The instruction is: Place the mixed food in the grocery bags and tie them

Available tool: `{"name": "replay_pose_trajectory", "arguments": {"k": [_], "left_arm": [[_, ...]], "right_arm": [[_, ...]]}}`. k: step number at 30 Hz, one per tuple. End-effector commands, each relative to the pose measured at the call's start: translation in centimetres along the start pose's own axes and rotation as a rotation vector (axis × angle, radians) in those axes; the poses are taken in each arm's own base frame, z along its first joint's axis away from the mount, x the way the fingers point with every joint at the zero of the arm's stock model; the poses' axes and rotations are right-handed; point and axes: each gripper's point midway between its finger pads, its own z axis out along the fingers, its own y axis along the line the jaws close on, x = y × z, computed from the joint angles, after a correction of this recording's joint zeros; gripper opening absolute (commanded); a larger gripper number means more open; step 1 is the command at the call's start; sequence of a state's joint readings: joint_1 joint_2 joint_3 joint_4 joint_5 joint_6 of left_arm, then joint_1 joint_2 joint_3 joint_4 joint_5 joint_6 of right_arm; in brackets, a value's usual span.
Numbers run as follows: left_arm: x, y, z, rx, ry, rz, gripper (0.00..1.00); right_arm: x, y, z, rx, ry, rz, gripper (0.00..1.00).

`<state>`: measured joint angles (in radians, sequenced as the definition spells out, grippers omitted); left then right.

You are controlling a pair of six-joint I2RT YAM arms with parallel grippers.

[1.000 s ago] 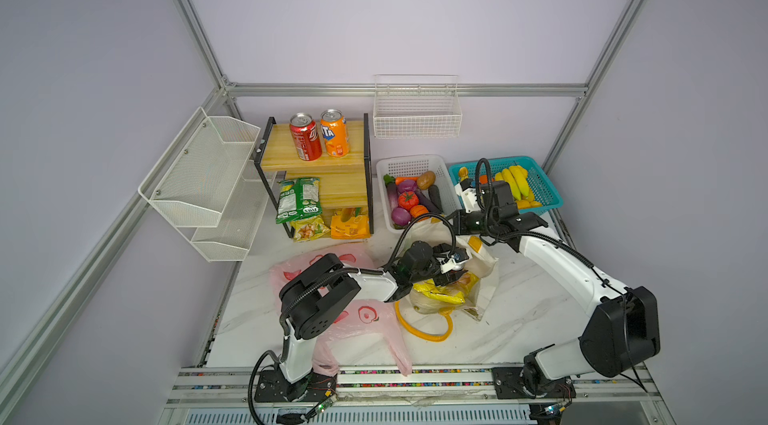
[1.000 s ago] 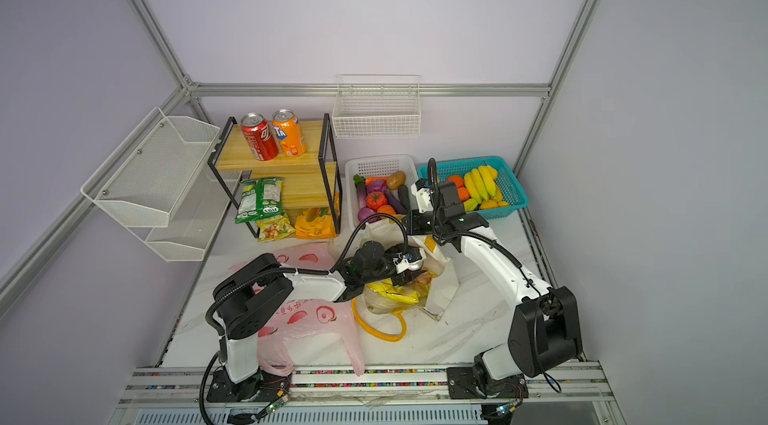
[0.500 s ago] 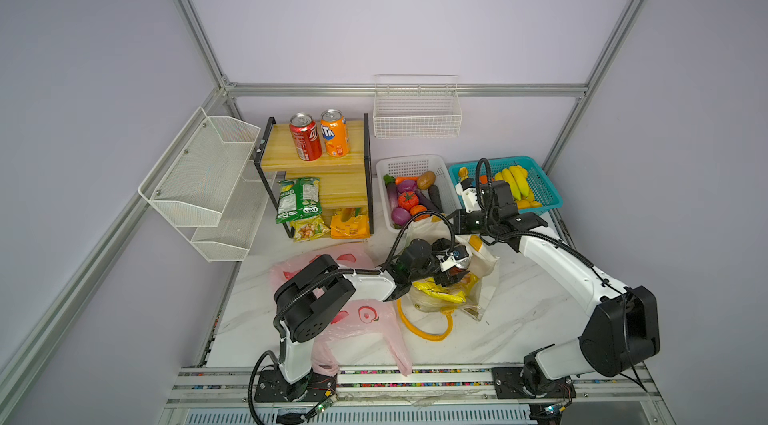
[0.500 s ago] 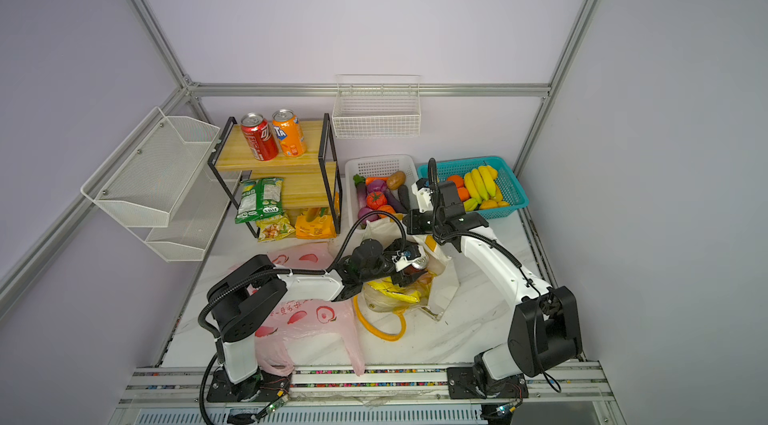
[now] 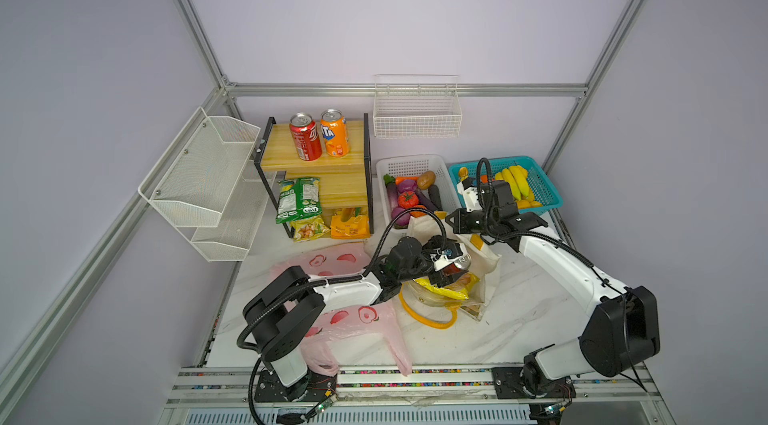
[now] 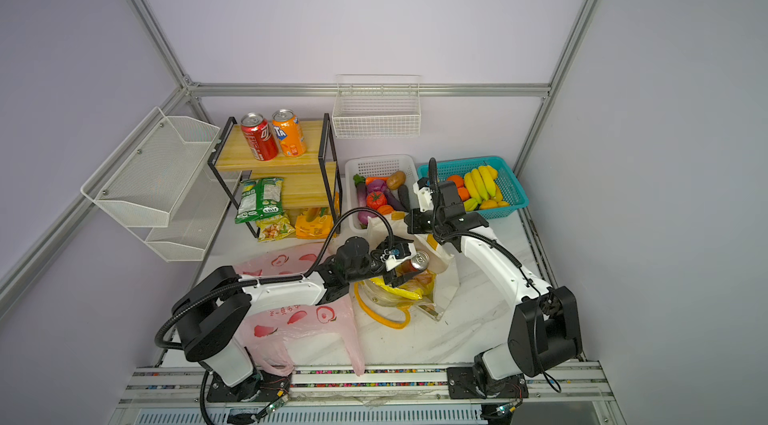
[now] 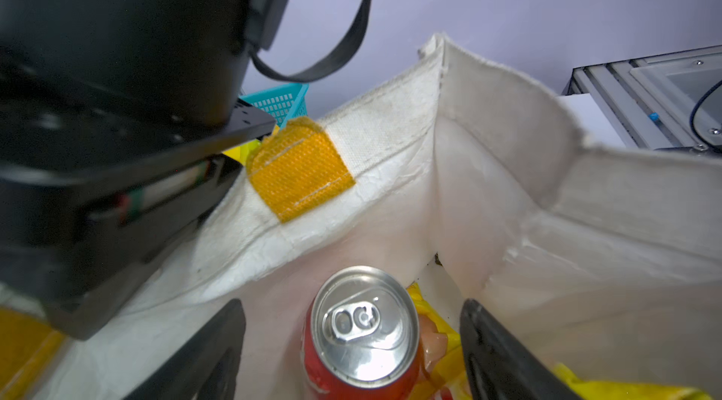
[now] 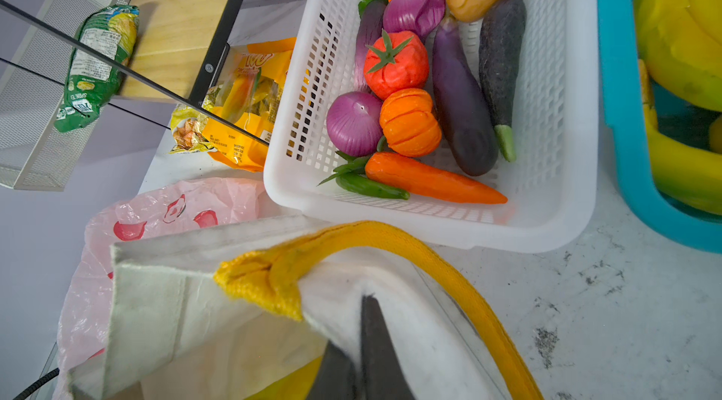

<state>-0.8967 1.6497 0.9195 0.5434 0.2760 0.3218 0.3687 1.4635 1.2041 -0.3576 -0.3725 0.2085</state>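
Spreads left gripper (image 7: 351, 304) fingers wide either side of can (image 7: 363, 335), touching neither. Rests can in tote (image 7: 488, 136), atop chip packet (image 5: 440, 290). Pinches tote rim with right gripper (image 8: 357, 339), fingers closed on cloth. Finds pink bag (image 5: 361, 319) flat on table (image 5: 519, 319); tomato (image 8: 394, 63), pumpkin (image 8: 410, 122), eggplant (image 8: 461, 105) in basket (image 8: 547, 202).

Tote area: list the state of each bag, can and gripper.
Cream tote: mouth open, rim pinched.
Red can in tote: released inside, beside yellow packet.
Left gripper: open around it.
Right gripper: shut on tote rim.
Pink bag: flat, untied.
Shelf red can: upright.
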Motion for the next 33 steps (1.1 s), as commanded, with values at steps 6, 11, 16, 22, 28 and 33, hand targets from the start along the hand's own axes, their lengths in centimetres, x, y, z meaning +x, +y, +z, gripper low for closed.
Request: {"name": "replay_pose_trajectory", "arguments": {"k": [6,11,16,22,28,33], "left_arm": [[-6.1,-1.0,-6.9,0.058,-0.058,-0.112,0.79],[-5.7,-6.7,-11.0,0.249,0.060,0.042,0.79],[-3.3,-8.7,-14.0,0.314,0.198,0.179,0.73],[-0.9,-8.5,-12.8,0.326,0.288,0.314,0.67],[-0.2,-8.3,-9.6,0.345,0.300,0.360,0.53],[0.3,-9.0,-8.3,0.381,0.285,0.342,0.40]], "right_arm": [[-1.3,-1.0,-0.4,0.050,-0.041,-0.005,0.04],[-1.3,-1.2,-0.2,0.052,-0.038,-0.007,0.04],[-1.1,-1.3,0.0,0.054,-0.034,-0.013,0.04],[-1.0,-1.2,-0.2,0.052,-0.036,-0.017,0.04],[-0.9,-1.2,-0.3,0.048,-0.035,-0.019,0.04],[-0.8,-1.2,-0.2,0.045,-0.030,-0.021,0.04]]}}
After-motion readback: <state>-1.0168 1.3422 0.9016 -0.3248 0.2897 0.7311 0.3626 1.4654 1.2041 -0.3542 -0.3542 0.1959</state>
